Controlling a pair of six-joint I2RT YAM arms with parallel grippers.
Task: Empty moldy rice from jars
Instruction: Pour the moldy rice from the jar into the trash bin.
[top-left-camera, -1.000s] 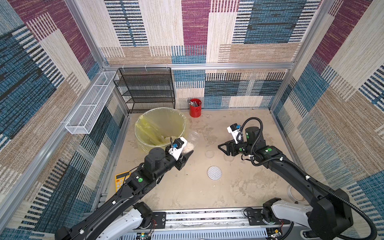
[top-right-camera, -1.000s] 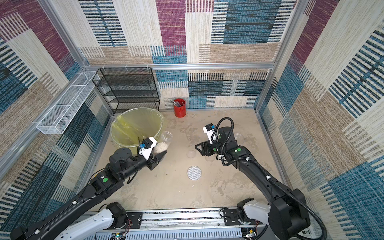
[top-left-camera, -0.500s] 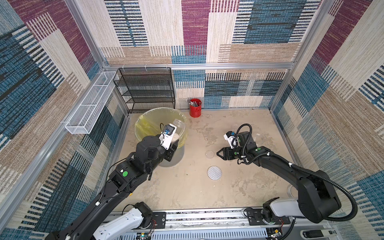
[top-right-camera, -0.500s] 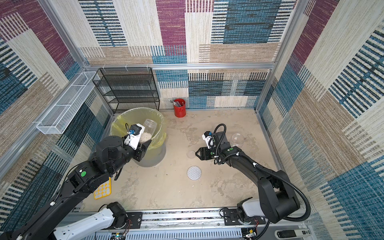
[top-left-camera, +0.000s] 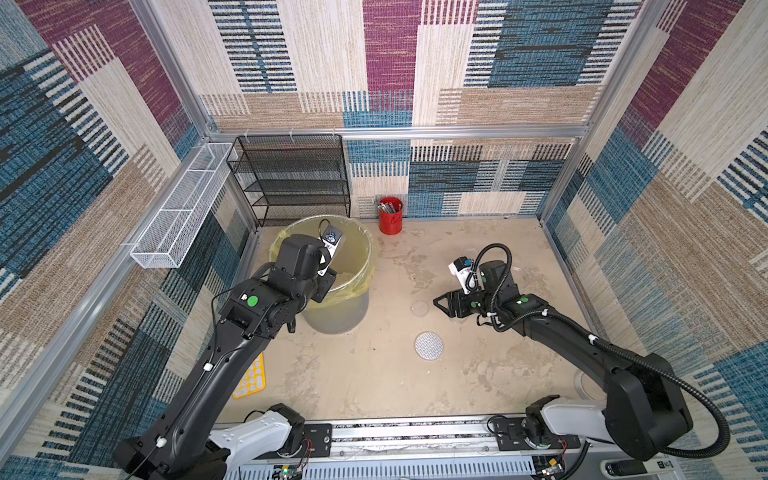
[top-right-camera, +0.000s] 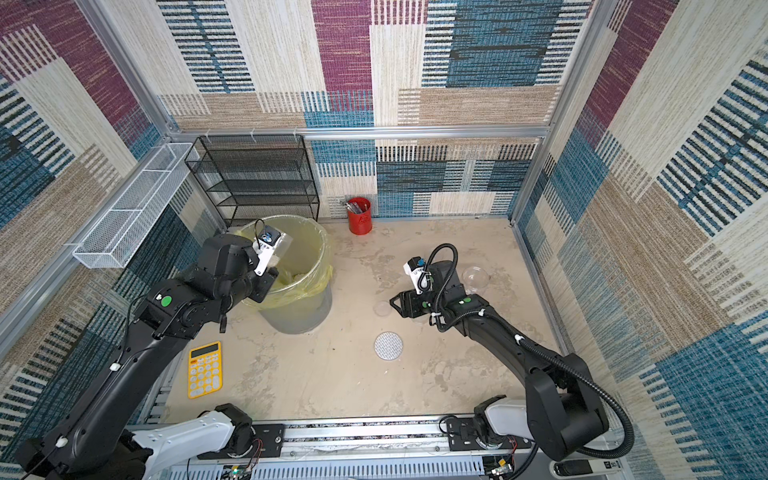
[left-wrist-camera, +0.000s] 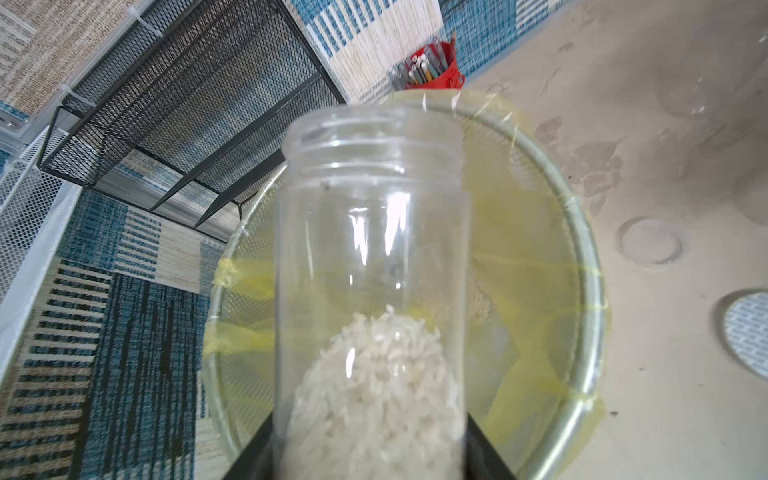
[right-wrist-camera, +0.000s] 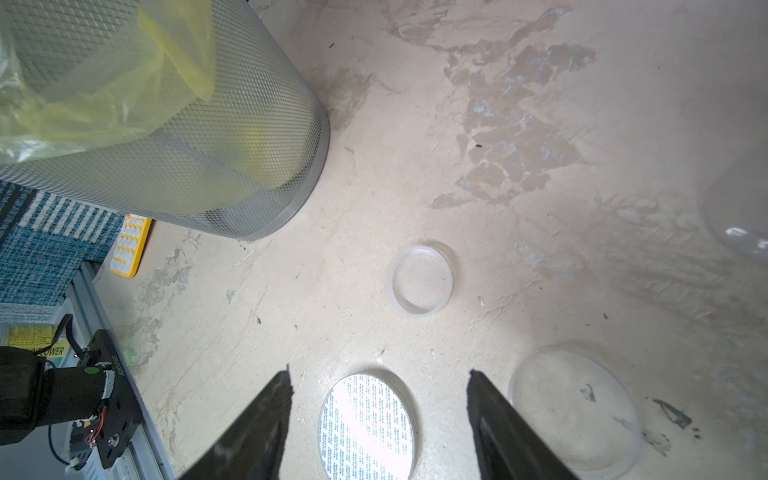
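Left wrist view: the left gripper (left-wrist-camera: 370, 455) has its jaws clamped on the base end of a narrow clear jar (left-wrist-camera: 372, 216). The jar's lidless mouth points away, over the mesh waste bin (left-wrist-camera: 592, 291).
Moldy rice (left-wrist-camera: 374, 386): heaped at the base end of that jar, by the jaws, and the mouth half is bare. A pale heap already lies in the bin's yellow liner (left-wrist-camera: 536, 374).
Bin position: near the left edge of the surface (top-right-camera: 332, 382), toward the back-left corner, with the jar above its rim.
Right gripper (right-wrist-camera: 379, 376): jaws wide and holding nothing, low over mid-surface above a white printed lid (right-wrist-camera: 368, 419). A small clear lid (right-wrist-camera: 422, 279) and a larger clear lid (right-wrist-camera: 575, 409) lie near.
Wide jar (top-right-camera: 475, 277): behind the right arm toward the right edge, apparently upright and empty.
Step in hand (judgement): pouring. Roll the wrist until the mouth drops below the base, keeping the mouth inside the rim. The grains look clumped, so a slow tilt with a light shake should free them without spill.
Change over the last second: the jar was beside the bin's front right, at about rim height, and is now lifted over the bin. The right gripper is almost where it was.
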